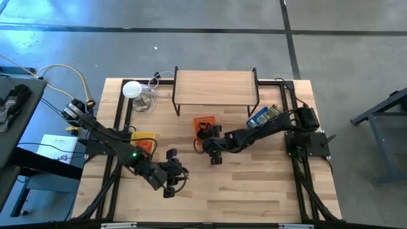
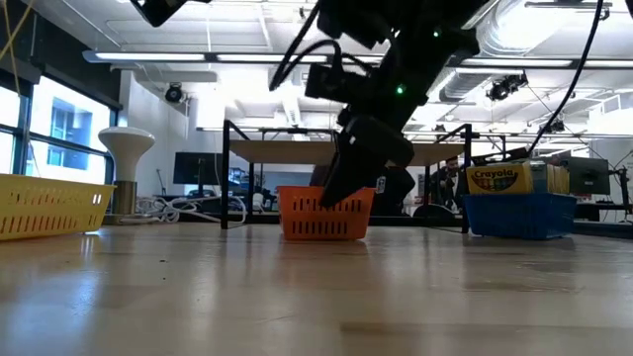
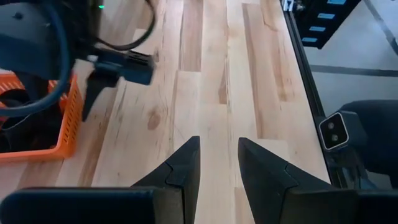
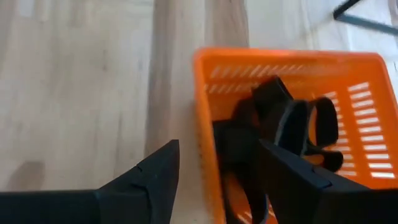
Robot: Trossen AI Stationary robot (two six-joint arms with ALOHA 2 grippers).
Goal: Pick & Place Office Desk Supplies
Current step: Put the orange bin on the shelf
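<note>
My right gripper (image 1: pixel 213 154) hangs open just on the near side of the orange tray (image 1: pixel 205 121), touching nothing. In the right wrist view its fingers (image 4: pixel 158 177) frame the tray's near-left corner (image 4: pixel 205 112). Black clip-like and looped pieces (image 4: pixel 292 124) lie inside the tray. In the low view this gripper (image 2: pixel 341 183) hangs in front of the orange tray (image 2: pixel 326 218). My left gripper (image 3: pixel 219 165) is open over bare wood near the table's front (image 1: pixel 173 179). I see red-orange pieces in the yellow tray and green-and-silver packets in the blue tray.
A yellow tray (image 1: pixel 144 141) sits left of centre. A blue tray (image 2: pixel 519 213) holding a crayon box (image 2: pixel 504 178) stands at the right. A white lamp (image 1: pixel 131 89) with cables and a wooden shelf (image 1: pixel 216 88) stand along the far edge. Bare wood stretches across the near half of the table (image 1: pixel 254 191).
</note>
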